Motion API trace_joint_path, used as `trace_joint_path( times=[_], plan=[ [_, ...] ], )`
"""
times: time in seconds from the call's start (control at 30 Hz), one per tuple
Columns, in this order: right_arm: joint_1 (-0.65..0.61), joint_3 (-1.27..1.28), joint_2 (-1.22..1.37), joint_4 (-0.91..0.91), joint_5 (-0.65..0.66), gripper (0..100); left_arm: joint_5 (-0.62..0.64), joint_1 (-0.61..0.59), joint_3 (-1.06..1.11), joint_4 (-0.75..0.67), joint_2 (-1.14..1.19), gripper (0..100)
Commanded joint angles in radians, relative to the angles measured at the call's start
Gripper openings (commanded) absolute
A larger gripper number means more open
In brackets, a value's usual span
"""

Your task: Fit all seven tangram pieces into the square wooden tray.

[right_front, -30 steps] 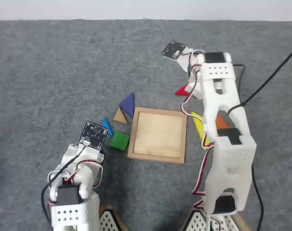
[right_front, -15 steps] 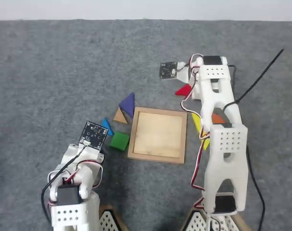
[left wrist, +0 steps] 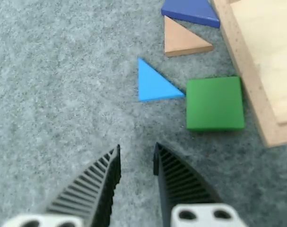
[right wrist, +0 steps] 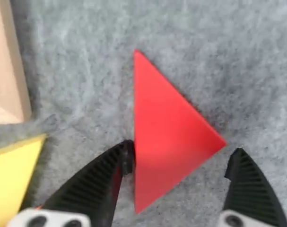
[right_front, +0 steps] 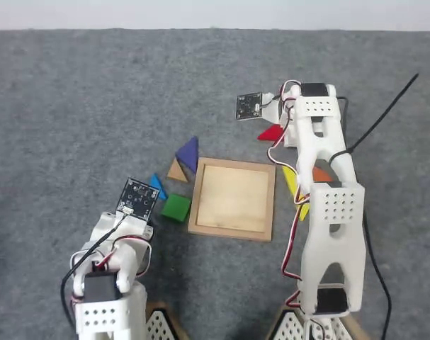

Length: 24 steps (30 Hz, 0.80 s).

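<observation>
Wide-spread tool straddles red triangle on grey carpet.

Square block just left of tray, triangle beyond its far-right corner

orange piece, yellow piece partly behind right arm

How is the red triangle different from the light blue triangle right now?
The red triangle lies between the right gripper's open fingers; the light blue triangle lies free, ahead of the left gripper. The red triangle is beyond the tray's far right corner; the light blue triangle is left of the tray, beside the green square. Both lie flat on the grey mat, outside the tray.
</observation>
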Motion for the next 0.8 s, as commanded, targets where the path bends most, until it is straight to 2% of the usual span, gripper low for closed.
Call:
trace_joint_path(
  times=[0.0, 0.27, 0.4, 0.6, 0.77],
  plan=[
    [-0.004, -0.034, -0.005, -0.027, -0.011, 34.2, -0.014, -0.009, -0.007, -0.011, -0.020, 11],
    [-0.016, -0.034, -0.002, -0.015, -0.017, 24.6, -0.014, -0.009, -0.007, -0.011, -0.020, 11],
    [-0.039, -0.034, -0.005, 0.028, -0.032, 24.7, -0.014, -0.009, -0.007, -0.011, -0.020, 11],
    [-0.068, -0.034, -0.008, 0.038, -0.133, 31.5, -0.017, -0.009, -0.007, -0.002, -0.020, 11],
    [-0.065, -0.034, -0.001, 0.038, -0.144, 31.4, -0.018, -0.009, -0.007, 0.002, -0.020, 11]
  ],
)
